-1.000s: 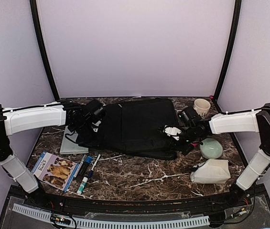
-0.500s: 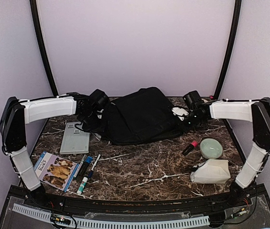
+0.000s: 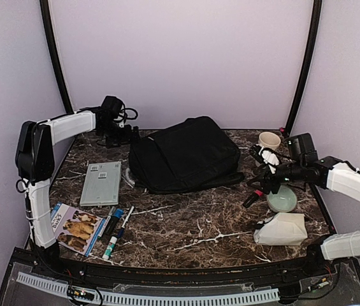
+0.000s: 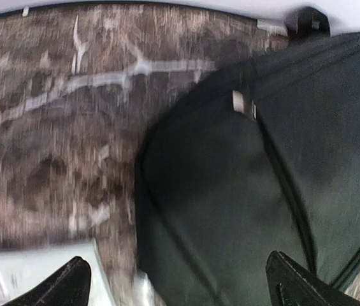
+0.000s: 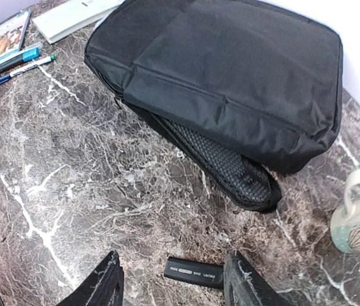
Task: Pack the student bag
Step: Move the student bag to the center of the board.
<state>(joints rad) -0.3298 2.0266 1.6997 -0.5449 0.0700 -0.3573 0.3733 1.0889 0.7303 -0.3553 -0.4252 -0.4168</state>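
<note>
The student bag point(image 3: 183, 156) is a large black backpack lying at the back middle of the marble table, mesh side pocket point(image 5: 230, 169) facing the front right. My left gripper point(image 3: 129, 134) hovers open just off the bag's back left corner point(image 4: 243, 191); both fingertips point(image 4: 297, 284) are spread wide with nothing between them. My right gripper point(image 3: 260, 173) is open to the right of the bag point(image 5: 230, 70), above the table. Below it a small black marker point(image 5: 194, 273) lies on the marble between the two fingers point(image 5: 243, 284), not gripped.
A cream mug point(image 3: 269, 141) stands back right, with a green bowl point(image 3: 282, 199) and a white pouch point(image 3: 281, 229) in front of it. A grey flat case point(image 3: 100, 183), a dog-cover book point(image 3: 72, 228) and several pens point(image 3: 117, 229) lie front left.
Both grippers let go of the bag and opened. The left arm pulled back to the back left, the right arm swung out to the right. The bag settled at the back.
</note>
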